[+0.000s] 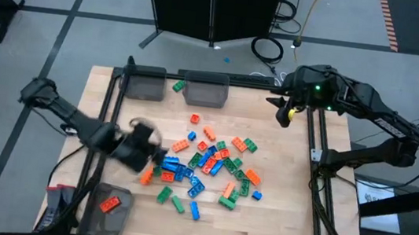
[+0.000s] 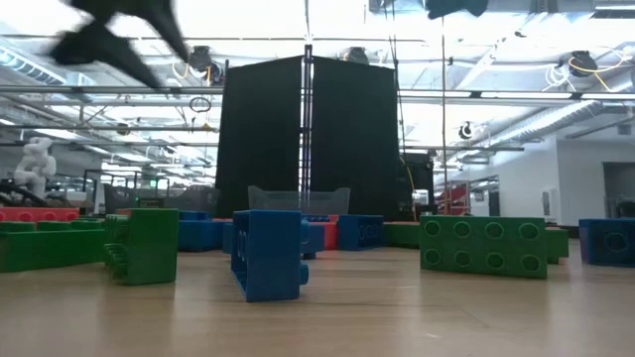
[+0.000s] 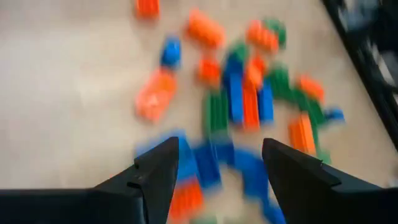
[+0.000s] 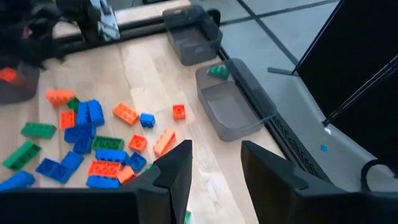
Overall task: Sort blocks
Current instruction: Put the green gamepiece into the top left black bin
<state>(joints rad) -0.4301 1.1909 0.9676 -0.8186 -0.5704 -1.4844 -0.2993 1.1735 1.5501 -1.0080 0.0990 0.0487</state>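
Across the middle of the bench lie the blocks, scattered loosely. At the pile's left edge hovers the left gripper, fingers spread and empty; the right gripper waits spread near the far right corner.

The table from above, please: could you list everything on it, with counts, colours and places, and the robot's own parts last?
Blocks: some forty, orange, green and blue, scattered in a loose pile at the table's middle.
Green block: one, lying between the two far bins.
Orange block: one, inside the near-left bin.
Bins: three, translucent grey; two at the far edge, one at the near-left corner.
Table: one, light wood with a dark frame.
Left gripper: open, at the pile's left edge, holding nothing.
Right gripper: open, empty, waiting over the far-right corner.
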